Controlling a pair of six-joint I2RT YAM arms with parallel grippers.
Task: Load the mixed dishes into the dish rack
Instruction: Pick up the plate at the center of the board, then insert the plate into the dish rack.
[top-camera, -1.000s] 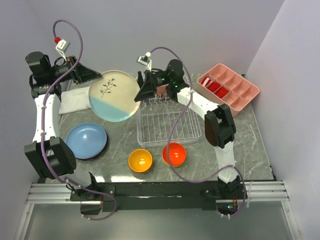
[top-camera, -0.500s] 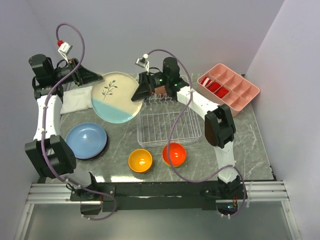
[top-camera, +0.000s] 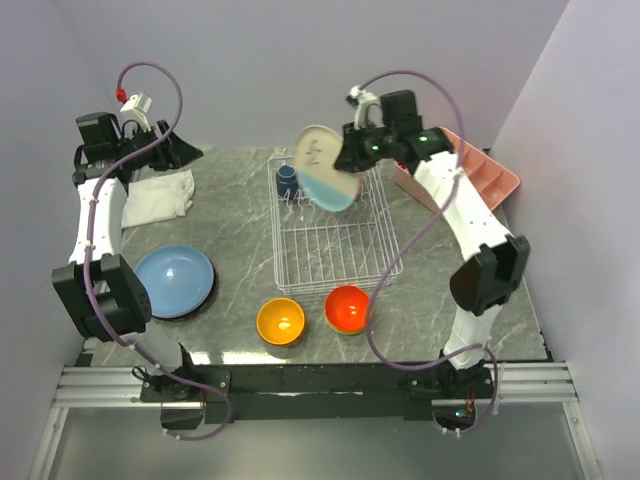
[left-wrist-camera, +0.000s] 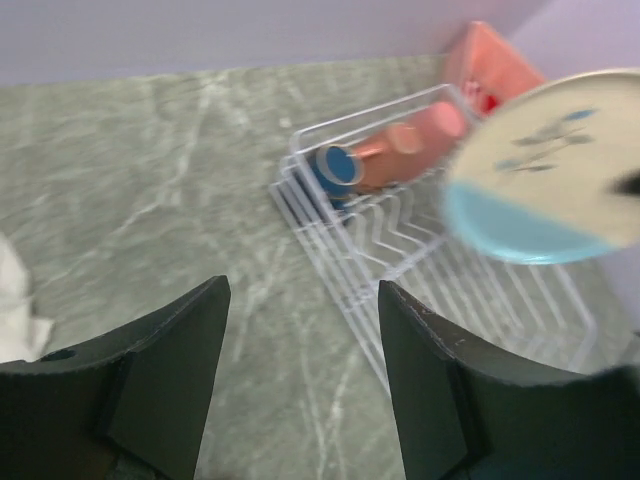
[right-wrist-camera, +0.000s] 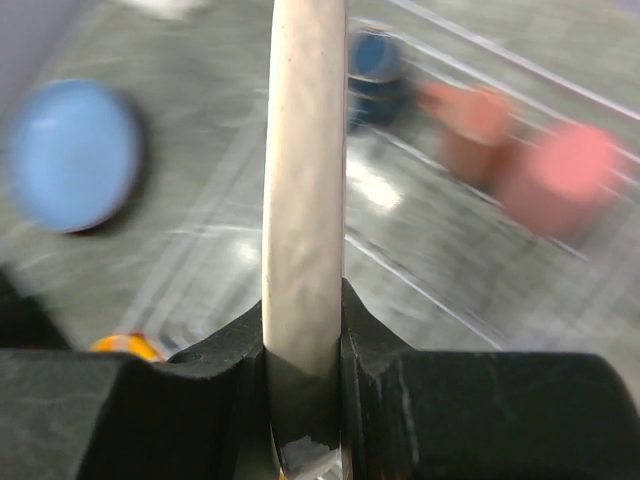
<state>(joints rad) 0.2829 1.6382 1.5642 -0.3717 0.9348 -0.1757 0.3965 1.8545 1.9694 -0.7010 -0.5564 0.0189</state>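
Plate (top-camera: 325, 168) in right tool (right-wrist-camera: 303, 330) — over rack (top-camera: 330, 250)

The worktop (top-camera: 230, 250) is seen as grey-green veined stone, polished smooth, with a pale sheen along its near edge. The dish rack (top-camera: 330, 255) is made of thin white-coated wire. A smooth glazed face is shown by the cream plate (top-camera: 325, 170), though its rim looks matt in the right wrist view. The blue plate (top-camera: 173, 281), the orange-yellow bowl (top-camera: 280, 321) and the red-orange bowl (top-camera: 348, 308) are glossy. The white cloth (top-camera: 160, 195) at far left is soft and rumpled. The pink tray (top-camera: 500, 178) at far right appears to be matt plastic. The fingers (left-wrist-camera: 165, 390) of the left hand (left-wrist-camera: 300, 310) are matt black plastic.
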